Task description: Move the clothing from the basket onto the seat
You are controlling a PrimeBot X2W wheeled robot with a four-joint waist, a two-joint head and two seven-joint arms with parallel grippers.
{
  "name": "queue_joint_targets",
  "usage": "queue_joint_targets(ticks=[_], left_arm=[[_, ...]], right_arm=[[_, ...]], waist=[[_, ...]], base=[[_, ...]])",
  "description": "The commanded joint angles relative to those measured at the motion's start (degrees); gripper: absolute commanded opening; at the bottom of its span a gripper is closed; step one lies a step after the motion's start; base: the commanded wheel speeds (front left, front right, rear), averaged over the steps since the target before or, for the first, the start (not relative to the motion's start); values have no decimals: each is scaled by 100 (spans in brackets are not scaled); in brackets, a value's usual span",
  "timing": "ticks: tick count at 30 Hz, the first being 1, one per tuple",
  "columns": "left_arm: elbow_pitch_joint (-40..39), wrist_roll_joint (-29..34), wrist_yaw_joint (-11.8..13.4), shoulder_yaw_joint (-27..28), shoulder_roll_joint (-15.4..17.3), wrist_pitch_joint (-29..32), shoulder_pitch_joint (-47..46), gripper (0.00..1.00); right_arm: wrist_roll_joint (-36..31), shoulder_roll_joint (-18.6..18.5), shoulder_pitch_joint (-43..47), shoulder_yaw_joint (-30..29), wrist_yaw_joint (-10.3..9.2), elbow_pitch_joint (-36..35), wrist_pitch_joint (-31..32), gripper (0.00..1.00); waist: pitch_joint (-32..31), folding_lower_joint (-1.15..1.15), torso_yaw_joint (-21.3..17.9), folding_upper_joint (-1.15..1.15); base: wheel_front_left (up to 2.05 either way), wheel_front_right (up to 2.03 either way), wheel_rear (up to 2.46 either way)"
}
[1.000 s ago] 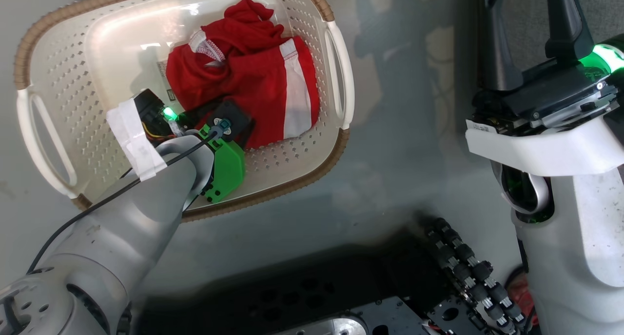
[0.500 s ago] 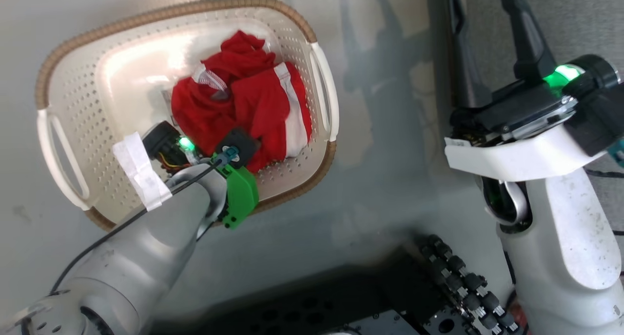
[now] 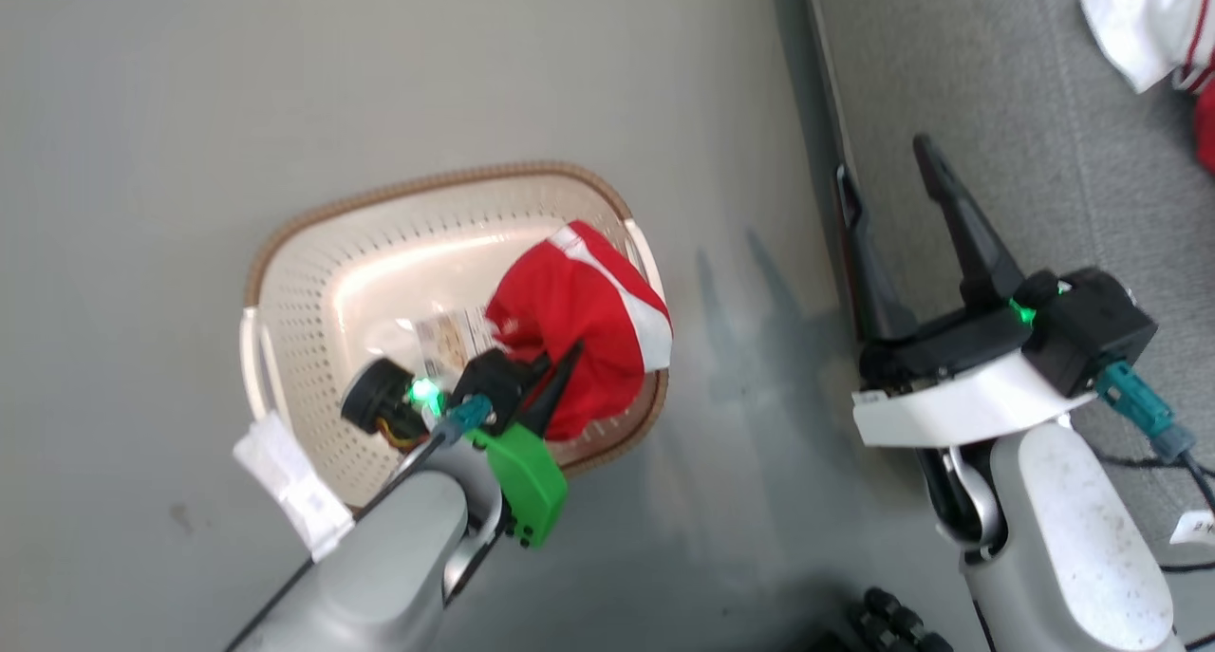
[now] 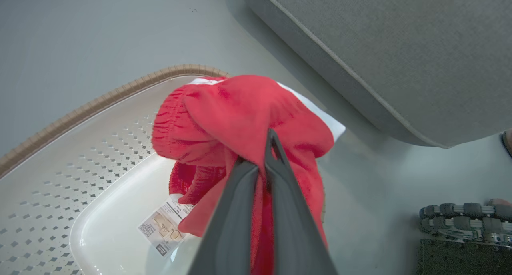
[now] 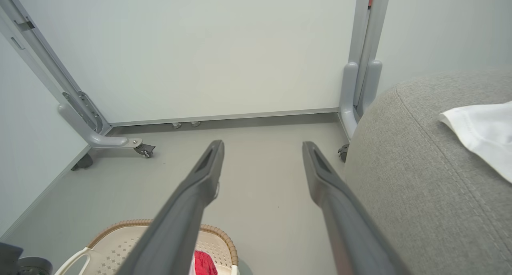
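A second before, the clothing [image 3: 579,334] had lain heaped on the bottom of the basket [image 3: 313,230]; now the left jaws were clamped on a red fold, holding it bunched above the basket's right rim and baring the label sticker [image 3: 446,344]. The left arm [image 3: 408,548] slanted up toward the basket, while the right arm [image 3: 1054,500] stood beside the seat [image 3: 997,111], the right jaws apart and empty.
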Motion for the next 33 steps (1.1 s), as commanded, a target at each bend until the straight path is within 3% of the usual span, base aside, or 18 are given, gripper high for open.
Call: queue_joint_targets(ticks=[1, 7, 18, 33], left_arm=[[-116, 113, 43, 173, -26, -1, 314, 0], [-781, 585, 151, 1023, -34, -2, 1121, 0], [-1790, 1245, 86, 2172, -166, -1, 1987, 0], [-2816, 1579, -132, 2827, -425, -2, 2285, 0]], right_arm=[[-12, -23, 216, -13, -6, 56, -13, 100], [68, -23, 739, -16, -6, 210, -14, 100], [237, -23, 1451, 142, -6, 443, -14, 100], [272, -22, 1834, 260, -6, 472, -14, 100]], waist=[[-1481, 0, 444, 0], [-2377, 0, 574, 0], [-3483, 0, 628, 0], [-3812, 0, 589, 0]], base=[[0, 0, 0], [0, 0, 0], [0, 0, 0], [0, 0, 0]])
